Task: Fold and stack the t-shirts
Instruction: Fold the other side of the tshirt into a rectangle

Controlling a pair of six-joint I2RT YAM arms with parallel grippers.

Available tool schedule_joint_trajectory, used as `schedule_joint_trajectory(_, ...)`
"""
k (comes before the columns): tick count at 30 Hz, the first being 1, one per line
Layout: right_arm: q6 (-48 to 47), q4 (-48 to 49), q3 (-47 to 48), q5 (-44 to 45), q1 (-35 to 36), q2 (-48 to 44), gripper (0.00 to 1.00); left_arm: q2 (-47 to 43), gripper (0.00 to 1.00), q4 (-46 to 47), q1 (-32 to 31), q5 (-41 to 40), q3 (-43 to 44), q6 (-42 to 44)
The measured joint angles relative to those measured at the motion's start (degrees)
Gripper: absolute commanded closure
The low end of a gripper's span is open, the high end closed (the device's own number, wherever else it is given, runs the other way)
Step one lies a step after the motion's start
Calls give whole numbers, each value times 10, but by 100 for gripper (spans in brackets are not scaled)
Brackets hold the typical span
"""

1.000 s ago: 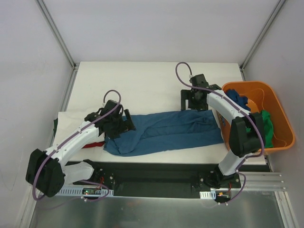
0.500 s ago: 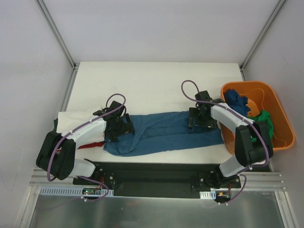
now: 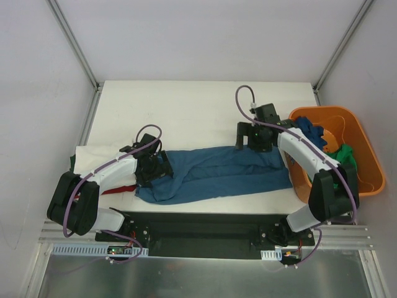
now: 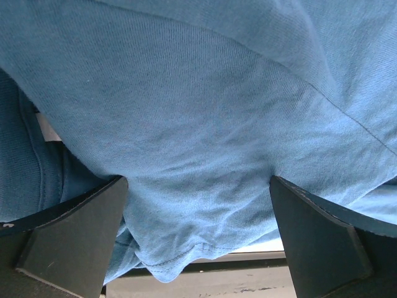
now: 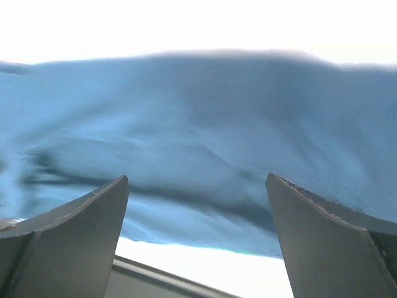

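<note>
A blue t-shirt (image 3: 217, 171) lies stretched in a long crumpled band across the near half of the table. My left gripper (image 3: 159, 170) sits low on the shirt's left end. In the left wrist view this gripper (image 4: 198, 239) is open, its fingers (image 4: 68, 236) pressed down either side of a bulge of blue fabric (image 4: 198, 124) without pinching it. My right gripper (image 3: 248, 139) hovers at the shirt's far right edge. In the right wrist view it (image 5: 197, 233) is open above the blue cloth (image 5: 198, 124), with nothing held.
An orange basket (image 3: 367, 149) stands at the right edge, holding a dark blue shirt (image 3: 308, 131) and a green shirt (image 3: 347, 160). Under the left arm lie a white shirt (image 3: 93, 155), a strip of red cloth (image 3: 115, 189) and a sliver of green (image 3: 72, 164).
The right gripper dipped onto the shirt's right end, then rose back toward the far edge, staying open. The left gripper settled slightly nearer and lower on the left end.
</note>
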Motion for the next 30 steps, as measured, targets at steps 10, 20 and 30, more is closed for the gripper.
schedule_joint_trajectory(10, 1, 100, 154, -203, 94, 238, 4, 0, 1, 5, 0, -1, -7, 0)
schedule_joint_trajectory(20, 12, 135, 58, -244, 99, 219, 4, -16, 1, 14, 0, -8, -19, 0)
schedule_joint_trajectory(30, 12, 118, -13, -180, 99, 109, 4, -45, 1, 12, 0, -20, -38, -1)
